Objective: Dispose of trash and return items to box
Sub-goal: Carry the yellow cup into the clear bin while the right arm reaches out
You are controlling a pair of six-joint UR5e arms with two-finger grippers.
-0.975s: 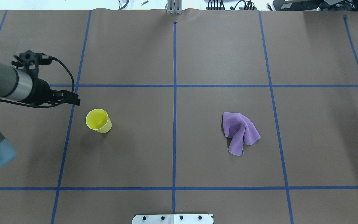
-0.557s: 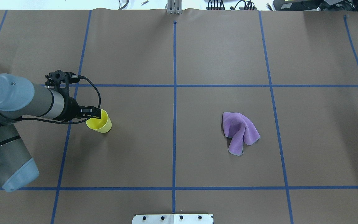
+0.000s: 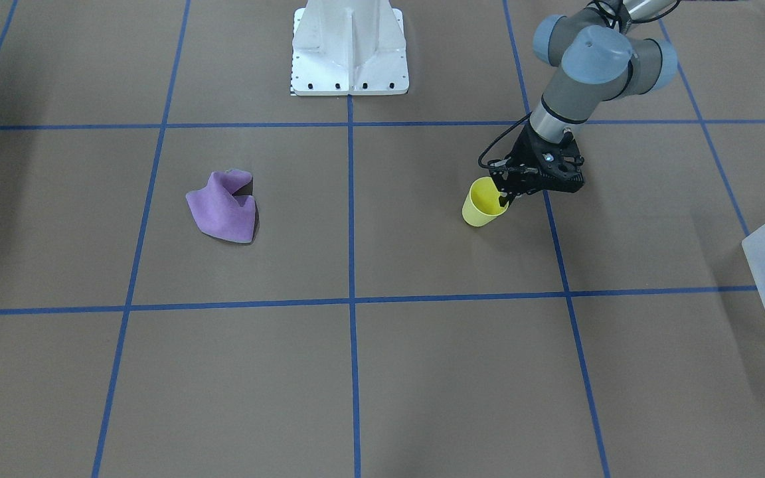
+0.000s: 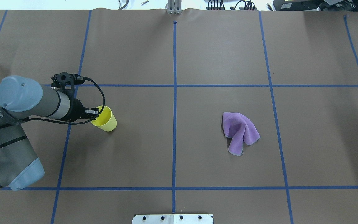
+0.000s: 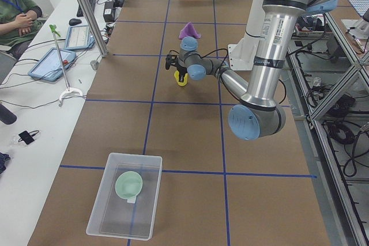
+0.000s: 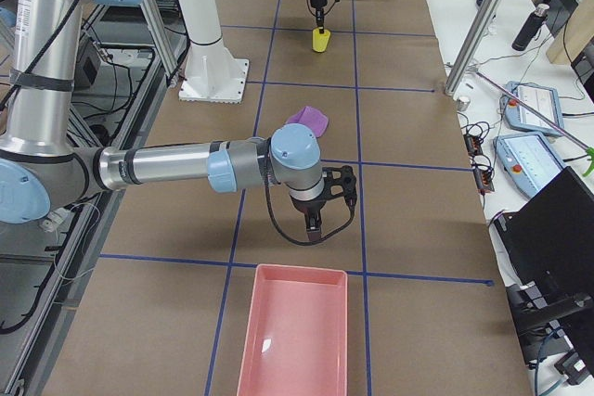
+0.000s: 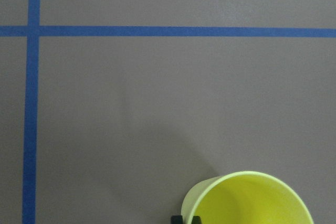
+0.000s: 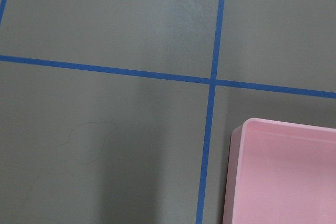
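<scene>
The yellow cup (image 4: 106, 119) is on the table's left half, a little tilted; it also shows in the front view (image 3: 482, 207) and the left wrist view (image 7: 252, 200). My left gripper (image 4: 95, 112) is shut on the cup's near rim, one finger inside and one outside. The frosted box (image 5: 98, 214) sits at the table's left end, with the teal-green bowl (image 5: 128, 184) inside it. My right gripper (image 6: 316, 229) hangs above the table near a pink bin; I cannot tell whether it is open or shut.
A crumpled purple cloth (image 4: 239, 132) lies on the table's right half. A pink bin (image 6: 292, 331) stands at the right end and shows in the right wrist view (image 8: 283, 171). The white robot base (image 3: 349, 50) is at the near edge.
My left arm swung in from the left and its gripper came down onto the cup's rim. The cup has since shifted slightly to the right and tilted.
</scene>
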